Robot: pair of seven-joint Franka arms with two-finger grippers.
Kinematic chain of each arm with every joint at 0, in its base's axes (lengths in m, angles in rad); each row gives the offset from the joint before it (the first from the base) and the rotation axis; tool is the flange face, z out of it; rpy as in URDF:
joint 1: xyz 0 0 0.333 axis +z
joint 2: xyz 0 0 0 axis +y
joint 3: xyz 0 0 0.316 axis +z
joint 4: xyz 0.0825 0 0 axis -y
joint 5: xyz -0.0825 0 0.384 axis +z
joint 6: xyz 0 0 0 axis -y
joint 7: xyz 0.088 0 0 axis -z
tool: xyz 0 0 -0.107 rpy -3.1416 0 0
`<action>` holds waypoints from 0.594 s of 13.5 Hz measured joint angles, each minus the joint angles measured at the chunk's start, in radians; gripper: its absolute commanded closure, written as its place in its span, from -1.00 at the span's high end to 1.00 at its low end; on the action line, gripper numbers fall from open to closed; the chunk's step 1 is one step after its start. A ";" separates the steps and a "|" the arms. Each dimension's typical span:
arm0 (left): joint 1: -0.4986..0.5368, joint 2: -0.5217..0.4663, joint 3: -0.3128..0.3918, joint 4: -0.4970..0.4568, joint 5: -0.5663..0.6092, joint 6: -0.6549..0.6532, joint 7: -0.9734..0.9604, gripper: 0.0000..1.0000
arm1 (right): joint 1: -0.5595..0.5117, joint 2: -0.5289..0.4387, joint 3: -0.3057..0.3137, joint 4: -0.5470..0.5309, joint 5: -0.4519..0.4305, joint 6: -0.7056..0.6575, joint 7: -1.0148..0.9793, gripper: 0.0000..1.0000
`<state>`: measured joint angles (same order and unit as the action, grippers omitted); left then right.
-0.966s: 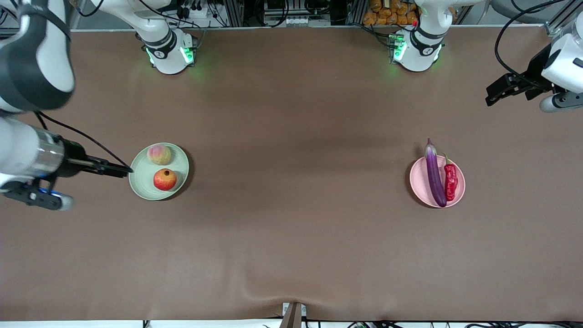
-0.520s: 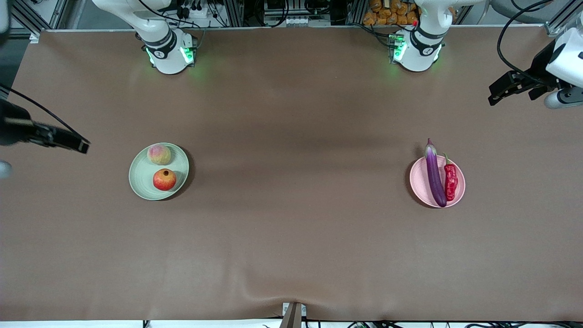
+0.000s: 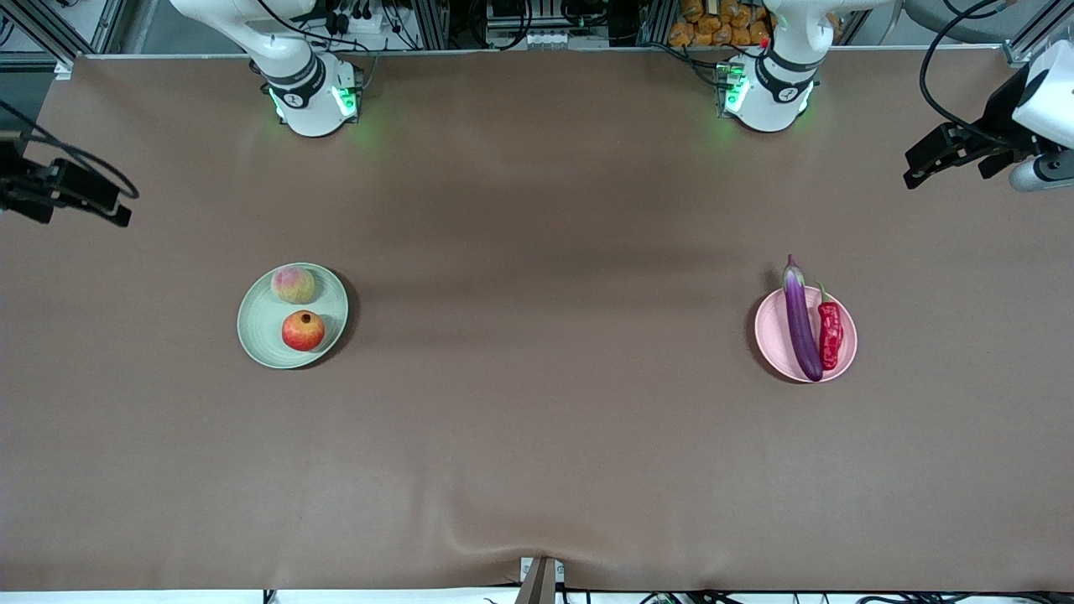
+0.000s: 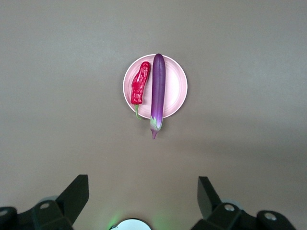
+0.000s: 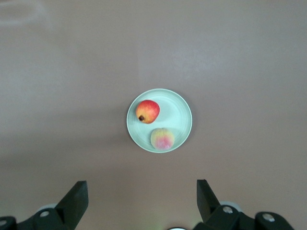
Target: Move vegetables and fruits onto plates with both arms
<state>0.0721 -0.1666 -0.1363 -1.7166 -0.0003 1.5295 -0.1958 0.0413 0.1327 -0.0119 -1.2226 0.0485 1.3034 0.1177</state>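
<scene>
Now, by label:
Desk [image 3: 537, 210]: brown cover, carrying two plates well apart.
Green plate [image 3: 260, 331]: toward the right arm's end of the desk, holding both fruits.
Peach [image 3: 293, 284]: on the green plate, at the part of it farther from the front camera.
Pomegranate [image 3: 304, 330]: on the same plate, nearer to the front camera than the peach, just beside it, dark crown up.
Pink plate [image 3: 772, 335]: toward the left arm's end of the desk, holding both vegetables.
Eggplant [image 3: 801, 323]: lying lengthwise across the pink plate, its stem end sticking out past the rim toward the robot bases.
Chili pepper [image 3: 830, 333]: on the pink plate right beside the eggplant, parallel to it, green stem pointing toward the bases.
Left gripper [image 4: 143, 199]: up in the air over the left arm's end of the desk, jaws spread wide, nothing between them.
Right gripper [image 5: 142, 199]: up over the edge of the desk at the right arm's end, jaws also spread wide and empty.
</scene>
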 measured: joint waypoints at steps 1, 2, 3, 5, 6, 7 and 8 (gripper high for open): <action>0.000 -0.006 0.000 -0.004 0.000 0.000 0.000 1.00 | -0.001 -0.029 0.000 -0.041 -0.002 0.012 0.000 1.00; 0.000 -0.012 0.000 -0.007 0.000 0.000 0.000 1.00 | -0.002 -0.061 0.002 -0.089 -0.002 0.033 -0.001 1.00; 0.000 -0.016 0.000 -0.010 0.000 0.000 0.000 1.00 | -0.004 -0.092 0.006 -0.139 -0.003 0.056 -0.001 1.00; 0.000 -0.018 0.000 -0.010 0.000 0.000 0.001 1.00 | -0.018 -0.138 0.013 -0.218 -0.006 0.098 -0.003 1.00; 0.000 -0.018 0.000 -0.010 0.000 0.000 0.001 1.00 | -0.031 -0.151 0.019 -0.243 -0.006 0.111 -0.007 1.00; 0.000 -0.018 0.000 -0.009 0.000 0.000 0.002 1.00 | -0.041 -0.156 0.022 -0.257 -0.006 0.120 -0.010 1.00; -0.001 -0.018 -0.002 -0.009 0.000 0.000 0.002 1.00 | -0.049 -0.157 0.024 -0.265 -0.006 0.128 -0.011 1.00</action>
<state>0.0712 -0.1842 -0.1379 -1.7255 -0.0003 1.5294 -0.1934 -0.0080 -0.0244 0.0123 -1.4873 0.0429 1.4310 0.1067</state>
